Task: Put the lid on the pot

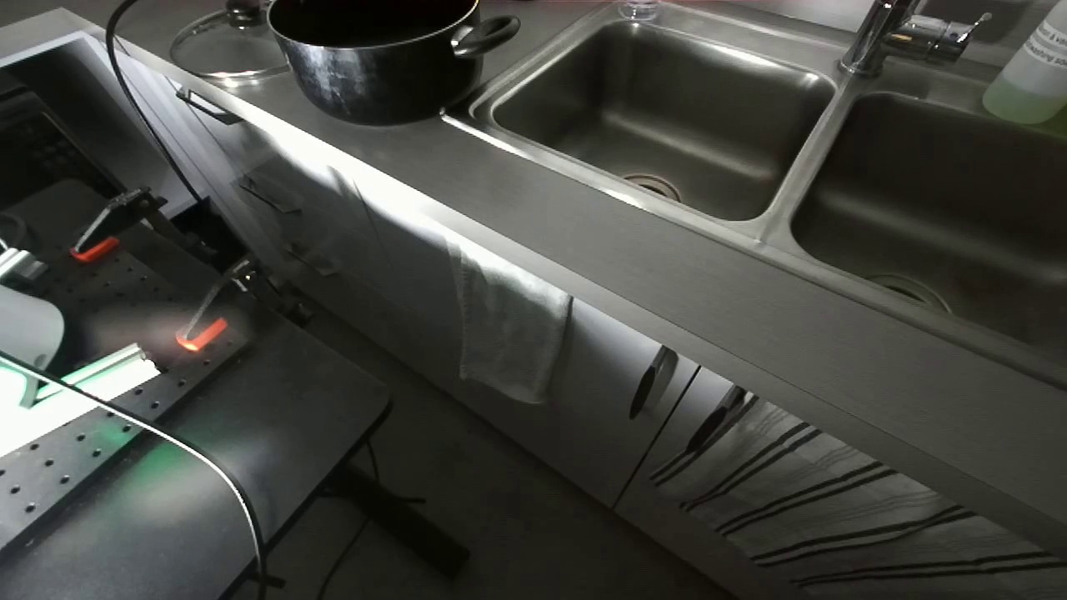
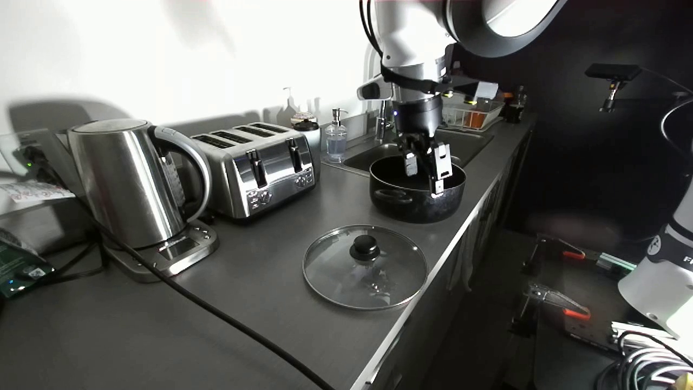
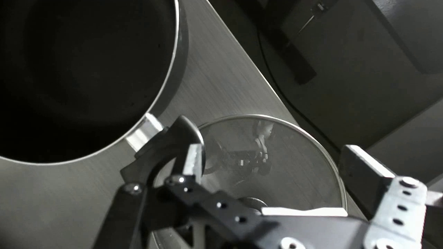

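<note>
- Glass lid (image 2: 361, 275): lies flat on the countertop (image 2: 260, 303), black knob (image 2: 365, 247) upward, rim close to the countertop's long edge.
- Cooking pot (image 2: 414, 205): stands upright just beside the lid, mouth open; in the wrist view, one side handle (image 3: 169, 142) overlaps the lid's rim.
- Gripper (image 3: 271, 154): fingers (image 3: 363, 178) spread wide apart, clear of the lid.
- Lid relative to gripper: below the fingertips and apart from them; in the wrist view, the lid appears between the fingers, its knob partly hidden by the gripper mechanism.
</note>
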{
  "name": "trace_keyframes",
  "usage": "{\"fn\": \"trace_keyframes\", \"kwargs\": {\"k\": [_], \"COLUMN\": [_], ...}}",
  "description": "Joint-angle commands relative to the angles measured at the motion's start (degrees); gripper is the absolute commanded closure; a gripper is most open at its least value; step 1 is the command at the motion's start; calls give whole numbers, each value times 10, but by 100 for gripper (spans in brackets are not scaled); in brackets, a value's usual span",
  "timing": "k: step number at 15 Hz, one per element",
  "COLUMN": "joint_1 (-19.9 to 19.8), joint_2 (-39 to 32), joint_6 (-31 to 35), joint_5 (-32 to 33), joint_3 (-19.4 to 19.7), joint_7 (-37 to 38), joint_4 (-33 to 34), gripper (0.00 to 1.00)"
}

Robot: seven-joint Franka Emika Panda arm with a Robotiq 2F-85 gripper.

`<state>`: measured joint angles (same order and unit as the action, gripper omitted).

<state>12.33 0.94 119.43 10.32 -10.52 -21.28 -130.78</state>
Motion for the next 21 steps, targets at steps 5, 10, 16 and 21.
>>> {"fn": "trace_keyframes", "kwargs": {"k": [5,10,16,21], "joint_1": [5,11,25,35], "joint_2": [-110,-174,-234,-263], "joint_6": [21,28,35,40], "joint_5": [60,79,99,116], "joint_3": [-19,-29,-36,-36], "joint_7": [-28,-38,-43,-43], "joint_4": [74,107,150,179], "gripper": [0,0,0,0]}}
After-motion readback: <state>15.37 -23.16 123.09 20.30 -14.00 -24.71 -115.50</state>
